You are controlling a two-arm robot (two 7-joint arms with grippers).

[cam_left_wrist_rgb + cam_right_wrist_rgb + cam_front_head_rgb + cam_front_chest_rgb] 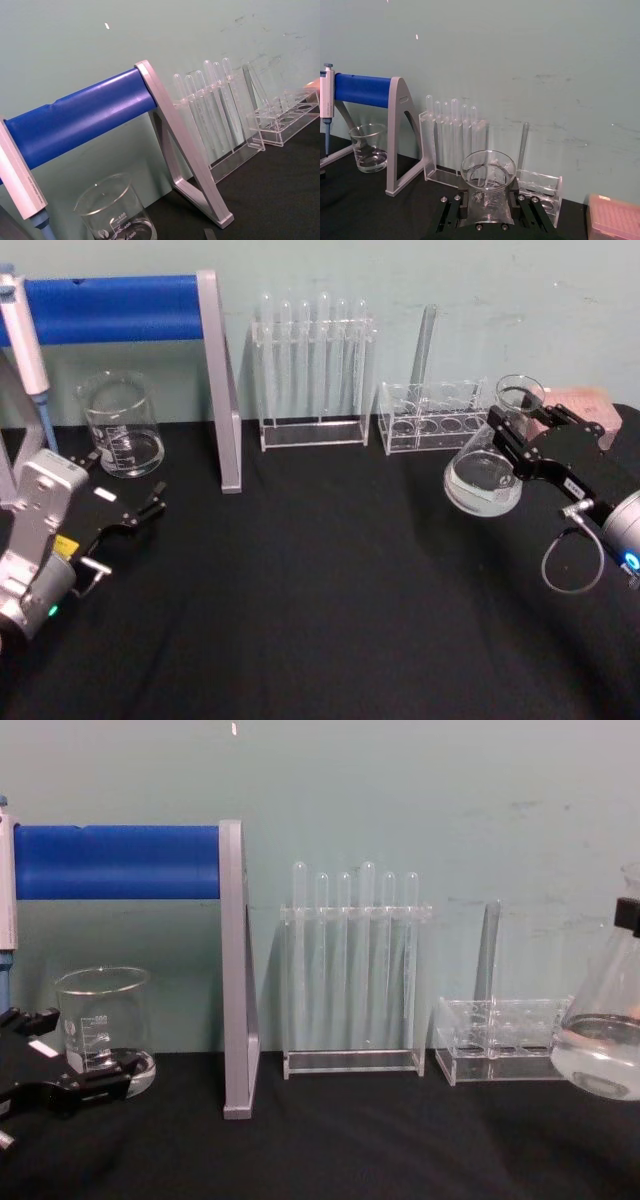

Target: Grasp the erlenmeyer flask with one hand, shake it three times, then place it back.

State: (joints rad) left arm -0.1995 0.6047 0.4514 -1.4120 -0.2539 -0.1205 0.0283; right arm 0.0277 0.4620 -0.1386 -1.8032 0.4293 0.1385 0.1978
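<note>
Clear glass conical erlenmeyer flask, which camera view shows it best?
The head view: the clear glass conical erlenmeyer flask shows whole, its neck clamped in the right gripper. The chest view cuts it off at the edge but shows the liquid inside. The right wrist view shows its rim and neck close up.

The erlenmeyer flask [483, 478] [605, 1040] [487, 187] was clear glass, conical, with a narrow neck and flared rim. A shallow layer of clear liquid lay in its wide base. It was tilted and appeared raised off the tabletop [320, 590]. It sat just in front of the low clear rack's [432, 420] right end. The black right end effector [518, 432] was clamped on its neck.
</note>
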